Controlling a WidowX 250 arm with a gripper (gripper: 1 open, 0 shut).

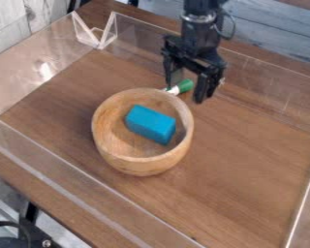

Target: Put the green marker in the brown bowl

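Note:
The green marker [182,88] lies on the wooden table just behind the far rim of the brown bowl [119,150]; only its green end and a bit of white barrel show between the fingers. My gripper [193,85] hangs pointing down over the marker, open, with one black finger on each side of it. I cannot tell whether the fingertips touch the table. The tan wooden bowl sits in the middle of the table and holds a blue block [152,123].
Clear plastic walls [47,48] fence the wooden table on the left, back and front. A clear plastic bracket [93,29] stands at the back left corner. Bare wood lies to the right of the bowl.

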